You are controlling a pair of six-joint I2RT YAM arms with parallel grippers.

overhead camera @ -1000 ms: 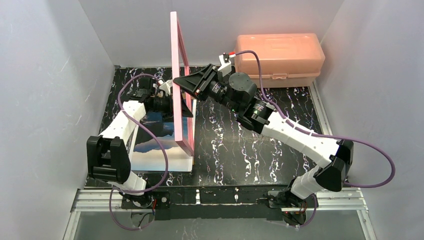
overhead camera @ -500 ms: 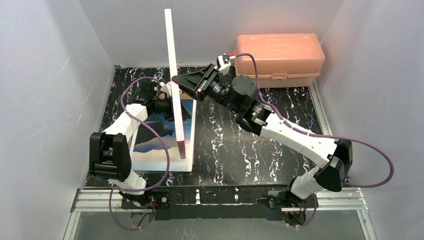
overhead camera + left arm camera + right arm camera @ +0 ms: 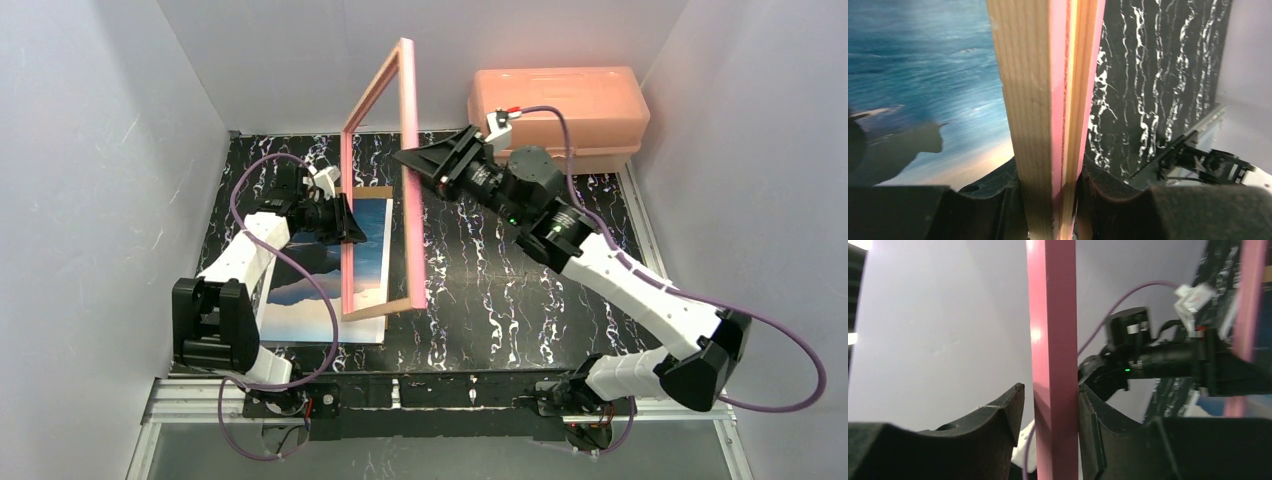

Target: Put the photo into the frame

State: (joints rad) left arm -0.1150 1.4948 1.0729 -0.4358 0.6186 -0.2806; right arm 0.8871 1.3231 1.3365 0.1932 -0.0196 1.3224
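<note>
The frame (image 3: 413, 230) is held up in the air over the middle of the table, pink with tan wood edges. My left gripper (image 3: 345, 222) is shut on its left upright; in the left wrist view the bar (image 3: 1048, 100) is pinched between both fingers (image 3: 1050, 170). My right gripper (image 3: 405, 158) straddles the right upright with its jaws open. In the right wrist view the pink bar (image 3: 1053, 365) rests against one finger, with a gap to the other (image 3: 1050, 390). The photo (image 3: 320, 290) lies face up on the table behind the frame, also seen as the blue print (image 3: 923, 75).
A peach plastic box (image 3: 555, 110) stands at the back right. A sliver of brown backing board (image 3: 372, 190) shows at the photo's far end. The table (image 3: 500, 290) is black marble-patterned, with white walls on three sides.
The frame has swung from edge-on so that its opening now shows. My left gripper has shut on its left upright. My right gripper has moved right with the other upright and loosened its jaws.
</note>
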